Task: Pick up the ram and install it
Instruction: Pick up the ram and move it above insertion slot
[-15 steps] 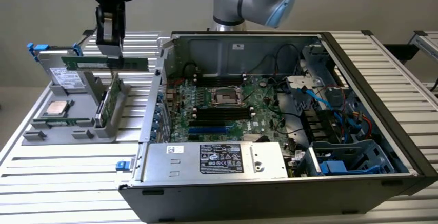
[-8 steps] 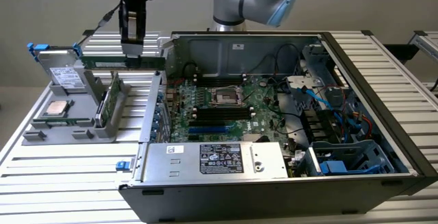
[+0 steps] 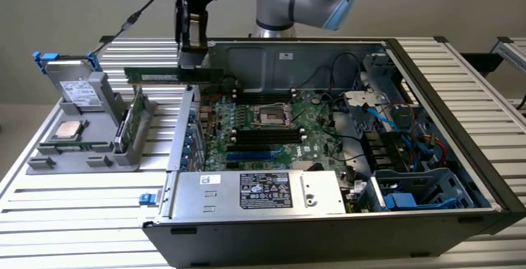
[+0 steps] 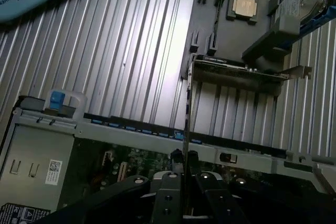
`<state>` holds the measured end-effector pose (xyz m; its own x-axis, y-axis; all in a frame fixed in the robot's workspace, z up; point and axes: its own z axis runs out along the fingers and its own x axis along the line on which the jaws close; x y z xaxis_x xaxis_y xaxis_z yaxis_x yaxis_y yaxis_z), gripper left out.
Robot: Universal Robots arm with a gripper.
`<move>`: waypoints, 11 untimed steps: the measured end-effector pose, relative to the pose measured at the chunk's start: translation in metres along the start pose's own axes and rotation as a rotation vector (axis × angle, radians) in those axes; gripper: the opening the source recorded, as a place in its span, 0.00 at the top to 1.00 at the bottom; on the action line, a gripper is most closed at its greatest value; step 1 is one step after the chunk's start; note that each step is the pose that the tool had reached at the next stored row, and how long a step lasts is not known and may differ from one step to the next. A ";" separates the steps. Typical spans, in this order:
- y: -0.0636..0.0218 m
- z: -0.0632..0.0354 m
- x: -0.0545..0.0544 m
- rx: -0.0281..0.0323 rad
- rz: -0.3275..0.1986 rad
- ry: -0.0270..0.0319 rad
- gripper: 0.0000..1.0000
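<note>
Ram point(image 3: 164, 74) — green stick clenched in the pincer point(image 3: 191, 61), held level in the air above the open computer case point(image 3: 329, 238) at the exterior view's left, long axis roughly parallel to the black memory slots point(image 3: 261, 135) — these lie lower, toward the right.

Ram point(image 4: 187, 119) edge-on, pinched by the end effector point(image 4: 185, 156), above ribbed table point(image 4: 115, 40) and computer case point(image 4: 131, 129).
</note>
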<state>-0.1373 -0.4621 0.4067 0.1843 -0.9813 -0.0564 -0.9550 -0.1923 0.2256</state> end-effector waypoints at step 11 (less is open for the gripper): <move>-0.0481 -0.0114 0.009 -0.0010 -0.010 0.0023 0.86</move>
<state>-0.0870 -0.4621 0.4064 0.1946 -0.9792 -0.0565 -0.9528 -0.2024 0.2261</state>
